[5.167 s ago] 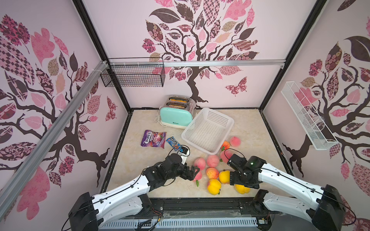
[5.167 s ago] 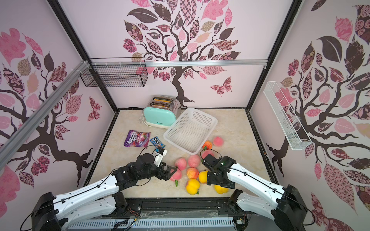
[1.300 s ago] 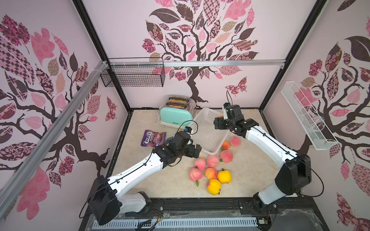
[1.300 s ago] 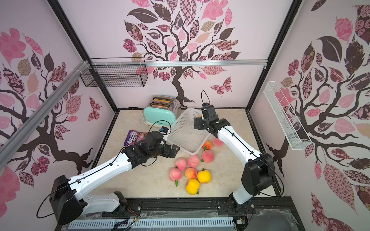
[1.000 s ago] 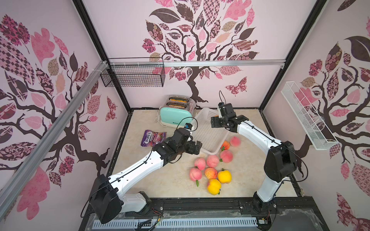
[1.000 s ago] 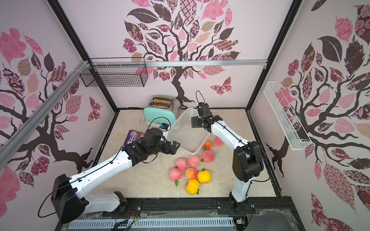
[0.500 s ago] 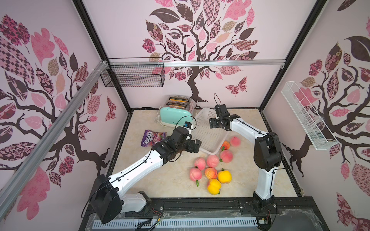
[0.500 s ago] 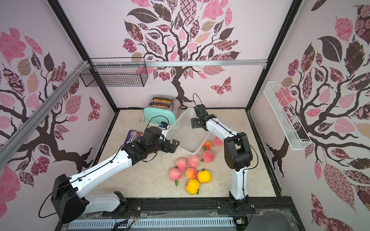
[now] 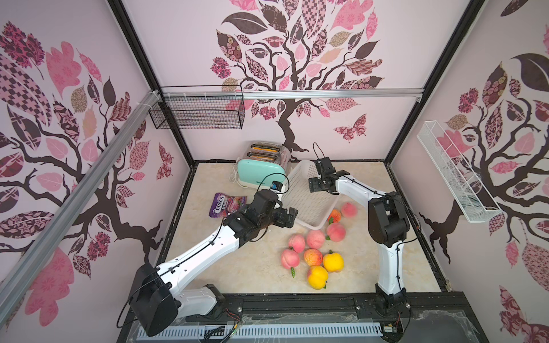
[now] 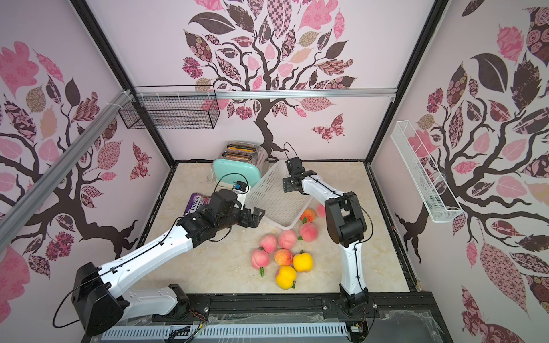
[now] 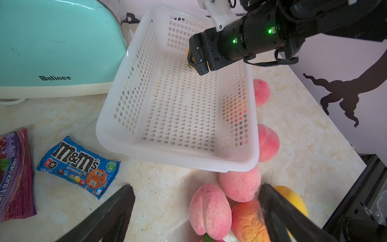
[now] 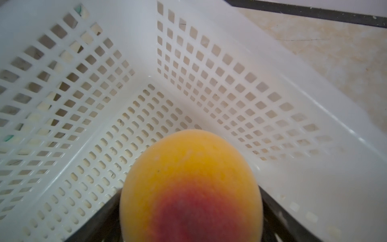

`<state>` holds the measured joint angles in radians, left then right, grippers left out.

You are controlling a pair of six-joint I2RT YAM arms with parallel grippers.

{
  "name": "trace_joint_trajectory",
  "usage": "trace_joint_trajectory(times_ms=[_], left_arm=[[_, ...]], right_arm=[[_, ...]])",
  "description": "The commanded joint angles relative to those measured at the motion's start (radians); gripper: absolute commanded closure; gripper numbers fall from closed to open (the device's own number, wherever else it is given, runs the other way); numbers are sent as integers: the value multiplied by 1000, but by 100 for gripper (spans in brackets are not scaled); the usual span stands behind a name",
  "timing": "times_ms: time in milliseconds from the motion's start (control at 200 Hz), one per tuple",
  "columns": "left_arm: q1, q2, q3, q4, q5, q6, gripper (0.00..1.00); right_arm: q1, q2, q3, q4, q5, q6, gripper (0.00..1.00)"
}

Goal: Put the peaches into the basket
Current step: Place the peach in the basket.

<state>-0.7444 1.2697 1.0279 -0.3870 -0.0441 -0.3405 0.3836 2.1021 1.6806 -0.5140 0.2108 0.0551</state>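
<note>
Toaster (image 11: 52, 42), mint green, lettered "Belinee", beyond the left gripper (image 9: 290, 216) and to its left. Packet (image 11: 77, 165), blue, lettered "m&m's", flat on the table just ahead of that gripper's left finger. Bag (image 9: 227, 205), purple, lettered "FOX'S" in a top view and "BLACK CHERRY" in the left wrist view, left of the packet. Basket (image 9: 300, 205), white, perforated, nothing lying on its floor, directly ahead of the left gripper and beneath the right gripper (image 11: 196, 62). Left arm: raised and stretched forward, its jaws spread wide and holding nothing, level above the table short of the basket's near rim. Right arm: lower link upright, elbow bent sharply, forearm reaching across over the basket; its jaws are clamped on one yellow, red-blushed peach (image 12: 190, 184), held above the basket floor near a far corner. Loose peaches (image 9: 315, 239), nine counted in a top view, on the table outside the basket, ahead of the left gripper and to its right, several touching.
</note>
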Motion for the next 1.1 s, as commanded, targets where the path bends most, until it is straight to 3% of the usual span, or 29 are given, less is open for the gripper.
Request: trace_joint_trajectory(times_ms=[0, 715, 1095], left_arm=[[4, -25, -18, 14, -5, -2, 3], [4, -49, -71, 51, 11, -16, 3], [4, -64, -77, 27, -11, -5, 3]], right_arm=[[-5, 10, 29, -1, 20, -6, 14], [-5, 93, 107, -27, 32, -24, 14], [-5, 119, 162, -68, 32, -35, 5]])
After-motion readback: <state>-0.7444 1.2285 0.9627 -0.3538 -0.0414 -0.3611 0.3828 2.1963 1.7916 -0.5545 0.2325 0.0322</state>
